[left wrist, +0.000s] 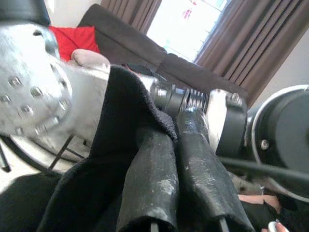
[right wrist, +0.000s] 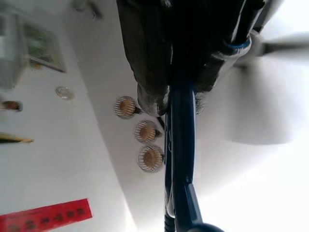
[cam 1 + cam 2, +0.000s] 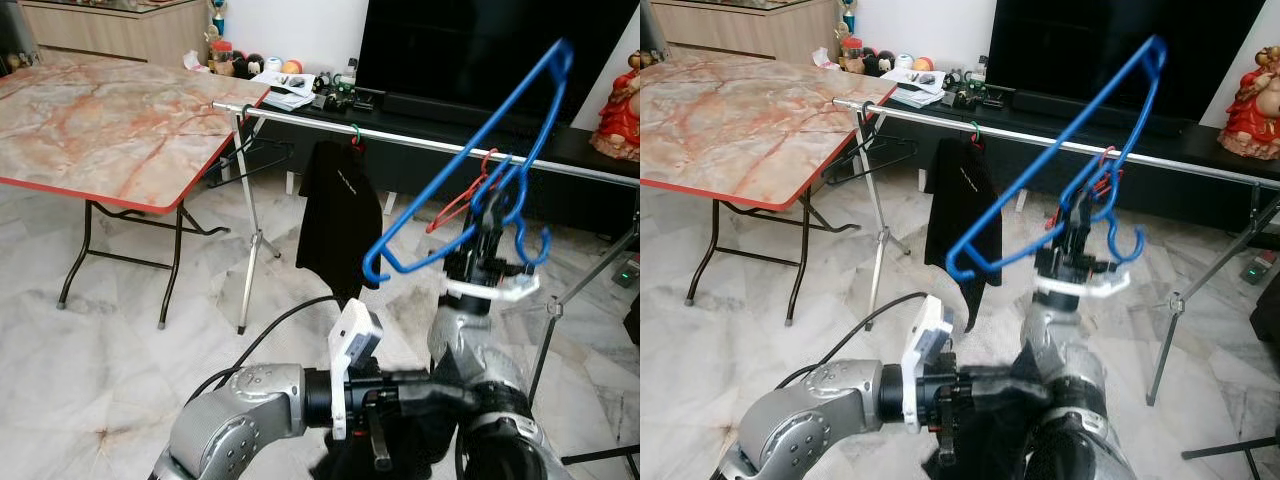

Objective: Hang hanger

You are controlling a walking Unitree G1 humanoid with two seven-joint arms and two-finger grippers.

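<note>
Silver rounded arm shells w/ small screws, black joints. White camera block [image 3: 354, 345] by left wrist. Black cable [image 3: 265, 340] loops beside it.

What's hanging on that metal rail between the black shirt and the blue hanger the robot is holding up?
A red hanger hangs there on the rail, between the black shirt and the blue hanger, in the left eye view.

Head pair looks forward and down; wrist cameras sit close along their fingers.

Both eyes share the rail [image 3: 420, 143], counter [image 3: 110, 120] and floor. Left wrist faces a sofa [image 1: 145, 53]; right wrist seemingly points up at the ceiling [image 2: 87, 145].
</note>
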